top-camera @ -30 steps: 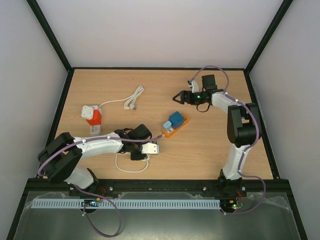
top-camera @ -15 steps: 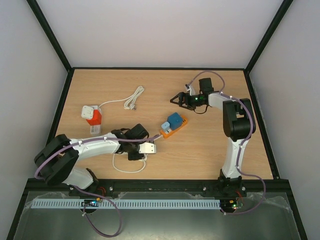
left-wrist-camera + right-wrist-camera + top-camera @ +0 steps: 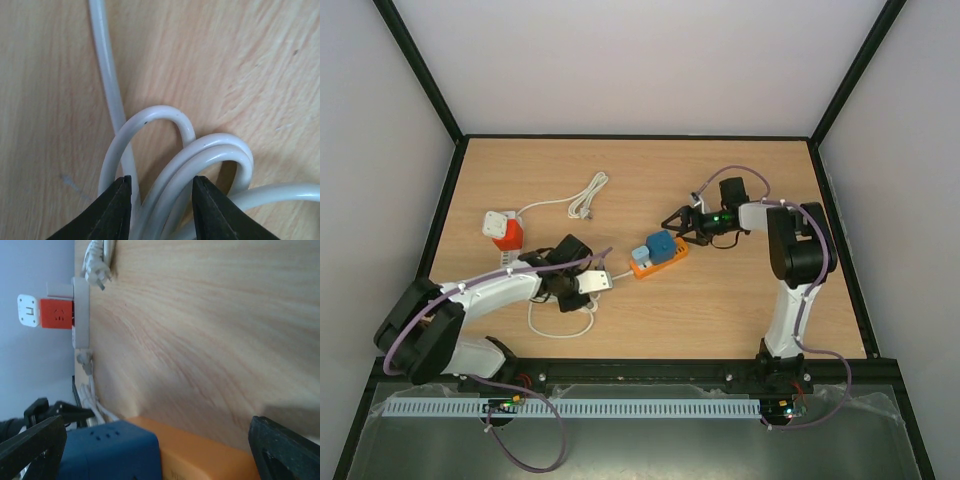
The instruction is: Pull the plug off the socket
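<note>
An orange socket strip point(image 3: 665, 259) lies at the table's middle with a dark blue plug point(image 3: 662, 244) seated in it. Its white cable point(image 3: 560, 328) runs left in loops. My left gripper point(image 3: 578, 286) is shut on a bundle of these cable loops point(image 3: 200, 160), with both black fingertips point(image 3: 117, 205) pinching them against the wood. My right gripper point(image 3: 677, 222) is open just right of the strip. In the right wrist view its fingers point(image 3: 282, 452) stand wide apart around the blue plug point(image 3: 107, 450) and the orange strip point(image 3: 200, 457), touching neither.
A red-and-white socket cube point(image 3: 503, 230) stands at the left, also visible in the right wrist view point(image 3: 52, 313). A loose white cord with a plug end point(image 3: 588, 196) lies at the back. Black frame posts border the table.
My left gripper has pulled the cable to the left, dragging the orange strip and plug left with it. My right gripper has come down and forward to the strip's right end.
</note>
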